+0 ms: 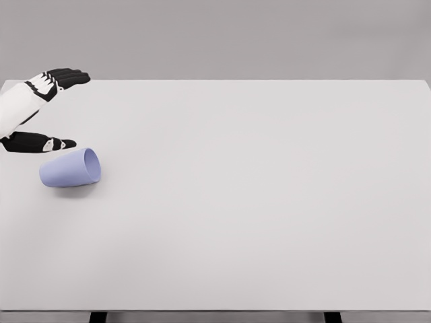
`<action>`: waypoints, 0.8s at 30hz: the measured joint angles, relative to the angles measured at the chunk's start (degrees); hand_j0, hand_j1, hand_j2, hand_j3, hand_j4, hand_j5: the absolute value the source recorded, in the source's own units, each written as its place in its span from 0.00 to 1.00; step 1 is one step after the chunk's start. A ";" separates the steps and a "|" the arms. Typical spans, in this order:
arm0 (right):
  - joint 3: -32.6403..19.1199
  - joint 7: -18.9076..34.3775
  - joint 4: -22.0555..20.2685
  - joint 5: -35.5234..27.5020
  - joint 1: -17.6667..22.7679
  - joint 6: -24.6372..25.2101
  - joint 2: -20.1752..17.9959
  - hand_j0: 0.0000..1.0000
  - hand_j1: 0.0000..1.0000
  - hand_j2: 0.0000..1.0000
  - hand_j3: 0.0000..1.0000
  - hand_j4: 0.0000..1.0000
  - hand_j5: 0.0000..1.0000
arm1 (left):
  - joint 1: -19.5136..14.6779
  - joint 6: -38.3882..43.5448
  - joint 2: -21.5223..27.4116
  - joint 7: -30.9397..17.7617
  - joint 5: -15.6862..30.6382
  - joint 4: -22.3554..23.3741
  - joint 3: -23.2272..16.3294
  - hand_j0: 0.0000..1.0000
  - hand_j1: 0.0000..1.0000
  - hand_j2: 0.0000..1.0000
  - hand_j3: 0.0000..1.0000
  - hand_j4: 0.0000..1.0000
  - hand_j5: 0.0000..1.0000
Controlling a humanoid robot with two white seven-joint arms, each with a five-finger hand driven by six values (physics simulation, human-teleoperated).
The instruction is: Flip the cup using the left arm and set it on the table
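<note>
Cup: a pale lavender cup (70,168) lies on its side on the white counter (256,202), mouth turned to the picture's right, base to the left.
Left hand: the left hand (42,111) shows just beyond the cup, above it in the picture, not touching it.
Fingers: black fingers (67,76) stretched out and spread from the thumb, holding nothing.
Thumb: nearest the cup, a small gap between them.
</note>
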 measured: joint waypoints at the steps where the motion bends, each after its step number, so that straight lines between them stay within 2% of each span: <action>1: 0.00 0.02 -0.03 0.00 -0.09 -0.01 0.00 1.00 1.00 1.00 1.00 1.00 1.00 | 0.00 0.00 0.03 0.00 0.01 0.01 -0.08 1.00 1.00 1.00 1.00 1.00 1.00; 13: -0.04 -0.01 0.06 -0.04 0.00 0.01 0.00 1.00 1.00 1.00 1.00 1.00 1.00 | -0.09 0.00 0.85 0.00 -0.35 -0.39 -1.07 1.00 1.00 1.00 1.00 1.00 1.00; 20: -0.04 -0.01 0.06 -0.04 0.00 0.01 0.00 1.00 1.00 1.00 1.00 1.00 1.00 | 0.18 0.00 1.77 0.03 -0.12 -2.23 -2.26 1.00 1.00 1.00 1.00 1.00 1.00; 22: -0.04 -0.01 0.06 -0.04 0.00 0.01 0.00 1.00 1.00 1.00 1.00 1.00 1.00 | 0.18 0.00 2.06 0.19 0.26 -2.86 -2.30 1.00 1.00 1.00 1.00 1.00 1.00; 24: -0.04 -0.01 0.06 -0.04 0.00 0.01 0.00 1.00 1.00 1.00 1.00 1.00 1.00 | 1.49 0.20 2.57 0.31 2.56 -3.70 -2.88 1.00 1.00 1.00 1.00 1.00 1.00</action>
